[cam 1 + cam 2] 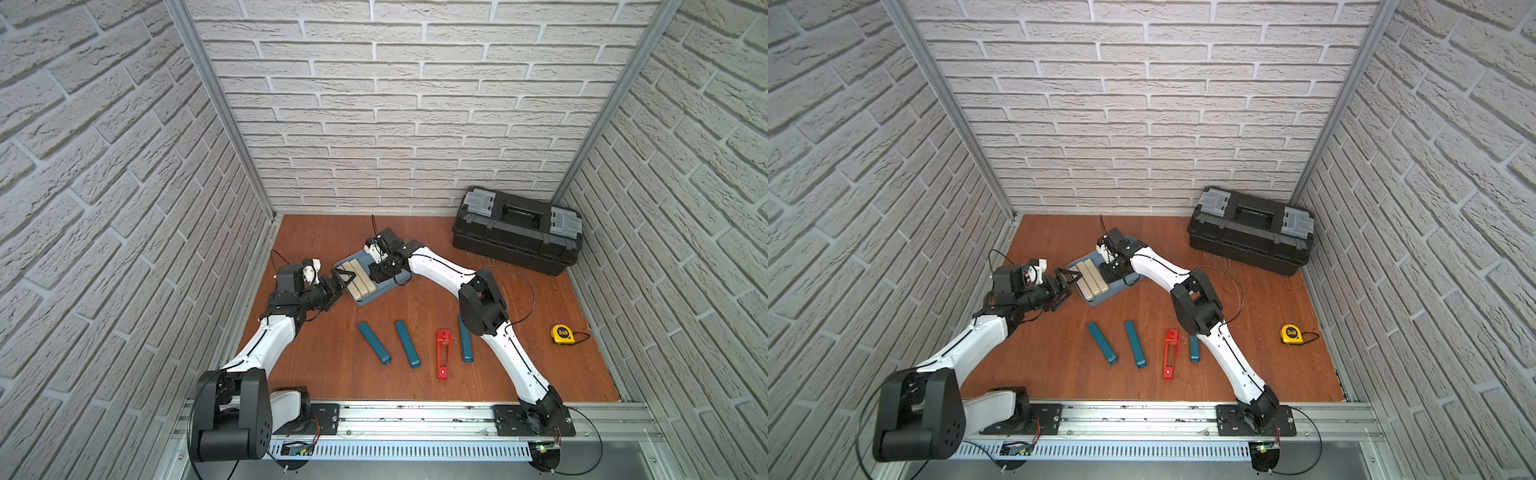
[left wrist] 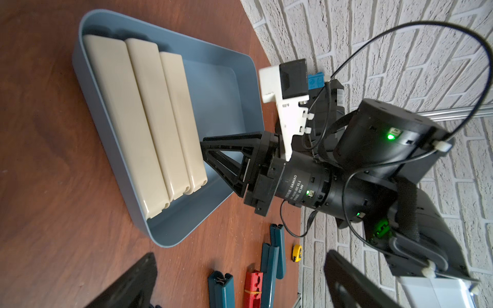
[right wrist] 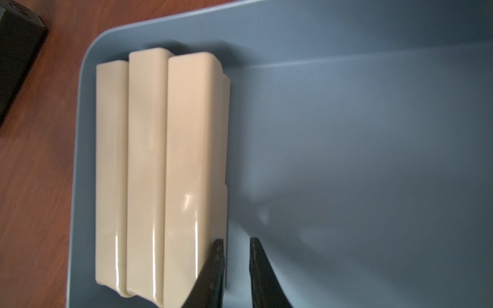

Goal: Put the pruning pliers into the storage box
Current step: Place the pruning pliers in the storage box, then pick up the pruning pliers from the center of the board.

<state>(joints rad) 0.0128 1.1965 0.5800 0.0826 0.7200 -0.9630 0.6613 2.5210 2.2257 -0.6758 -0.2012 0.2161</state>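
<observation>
Three beige pruning pliers lie side by side along the left side of the storage box. Inside it, just beside them, the right gripper hangs with jaws narrowly parted on nothing. At the box's left edge the left gripper is spread wide and empty. Nearer, four teal pliers and the red pliers lie on the wooden table.

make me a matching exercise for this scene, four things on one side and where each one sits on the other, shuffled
Things:
1 beige pruning pliers
2 red pruning pliers
3 tape measure
4 toolbox

Places:
a far right corner of the table
b inside the storage box
c on the table, between teal pruning pliers
d alone near the right wall

Pairs: 1-b, 2-c, 3-d, 4-a
</observation>
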